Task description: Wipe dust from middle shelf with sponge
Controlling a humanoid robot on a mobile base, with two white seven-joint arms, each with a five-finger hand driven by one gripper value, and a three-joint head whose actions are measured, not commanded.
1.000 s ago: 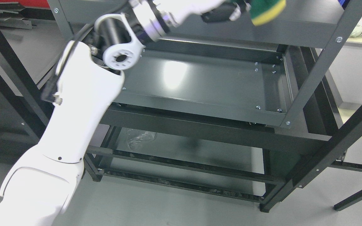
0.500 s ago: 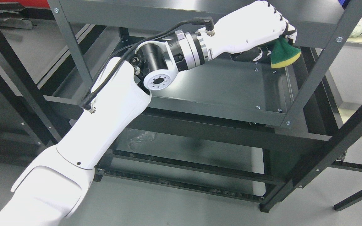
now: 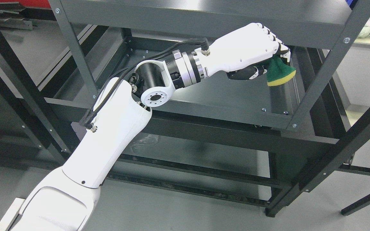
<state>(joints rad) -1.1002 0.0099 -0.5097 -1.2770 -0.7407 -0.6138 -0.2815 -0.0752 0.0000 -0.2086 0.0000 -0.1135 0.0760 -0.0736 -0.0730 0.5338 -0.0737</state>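
My left hand (image 3: 270, 59) reaches in from the lower left under the top shelf and is shut on a green sponge (image 3: 278, 73) with a yellow underside. The sponge hangs over the far right part of the dark grey middle shelf (image 3: 210, 89), a little above its surface; whether it touches the shelf I cannot tell. The white forearm crosses the shelf's front lip. My right arm does not show.
The grey metal rack has a top shelf (image 3: 204, 16) just over the hand, an upright post (image 3: 326, 69) right beside the sponge, and a lower shelf (image 3: 188, 150) with crumpled clear plastic (image 3: 143, 141). A black frame bar (image 3: 342, 147) crosses the lower right.
The left hand with the sponge came down from the top shelf's edge into the middle shelf space, then lowered and drew slightly left and toward me.
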